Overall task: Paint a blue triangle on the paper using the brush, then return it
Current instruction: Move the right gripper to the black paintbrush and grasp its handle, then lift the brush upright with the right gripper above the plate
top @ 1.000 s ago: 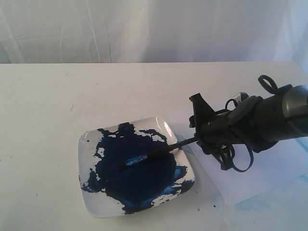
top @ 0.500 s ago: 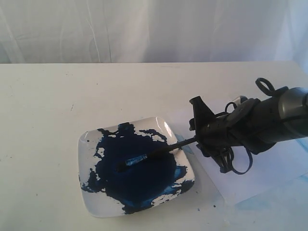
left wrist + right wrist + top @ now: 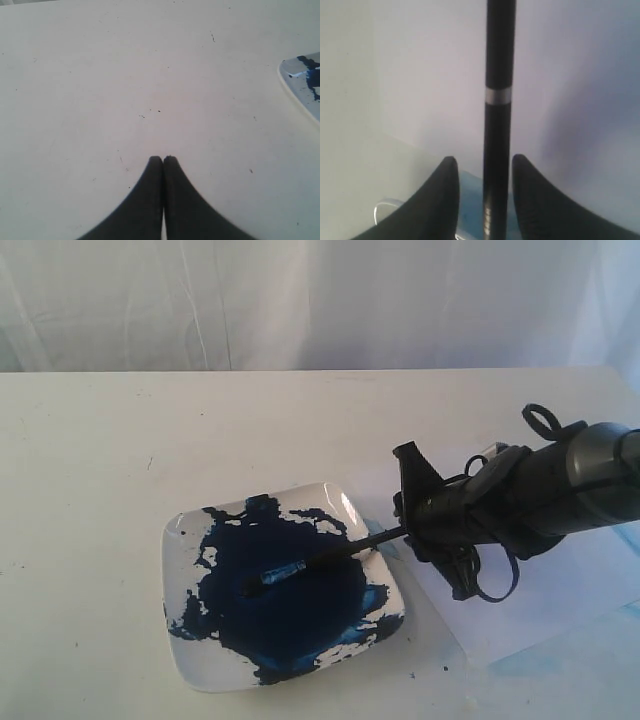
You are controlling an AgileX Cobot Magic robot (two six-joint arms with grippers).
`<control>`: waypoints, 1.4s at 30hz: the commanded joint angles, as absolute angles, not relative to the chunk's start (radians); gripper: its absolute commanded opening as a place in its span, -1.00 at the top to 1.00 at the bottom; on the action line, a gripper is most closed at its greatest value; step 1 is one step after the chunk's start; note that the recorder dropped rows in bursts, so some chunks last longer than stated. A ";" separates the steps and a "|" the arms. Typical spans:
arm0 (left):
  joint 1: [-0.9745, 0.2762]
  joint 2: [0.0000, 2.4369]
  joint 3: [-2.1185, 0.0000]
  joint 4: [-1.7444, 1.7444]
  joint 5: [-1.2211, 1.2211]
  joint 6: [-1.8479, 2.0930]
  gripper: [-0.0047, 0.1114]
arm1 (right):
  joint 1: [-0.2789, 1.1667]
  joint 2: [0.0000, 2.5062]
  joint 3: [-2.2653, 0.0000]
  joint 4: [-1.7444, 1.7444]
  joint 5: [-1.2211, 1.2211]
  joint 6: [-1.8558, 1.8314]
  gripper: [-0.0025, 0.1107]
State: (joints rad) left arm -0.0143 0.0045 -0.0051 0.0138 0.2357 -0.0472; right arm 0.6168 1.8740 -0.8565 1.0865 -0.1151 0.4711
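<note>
Counter (image 3: 120,440) | paper (image 3: 560,600) at 4 o'clock, no triangle showing | paint plate (image 3: 185,535) at 7 o'clock | right pincer (image 3: 405,528) spread astride the brush (image 3: 320,558) handle, seemingly poised to grip | bristles resting in paint, loading | left pincer (image 3: 163,160) pressed together, idle.

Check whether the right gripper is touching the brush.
Cannot tell. Right wrist view: brush between the fingers, clear gap at one, the other too close to judge.
</note>
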 commanded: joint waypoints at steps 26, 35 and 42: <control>-0.013 0.000 0.000 0.010 0.233 -0.047 0.92 | 0.665 1.477 -0.916 0.433 -0.259 0.376 0.96; -0.013 0.000 0.000 0.010 0.233 -0.047 0.92 | 0.837 1.471 -0.916 0.023 -0.569 0.301 0.96; -0.013 0.000 0.000 0.010 0.233 -0.047 0.92 | 0.859 1.612 -0.916 0.027 -0.580 0.262 0.96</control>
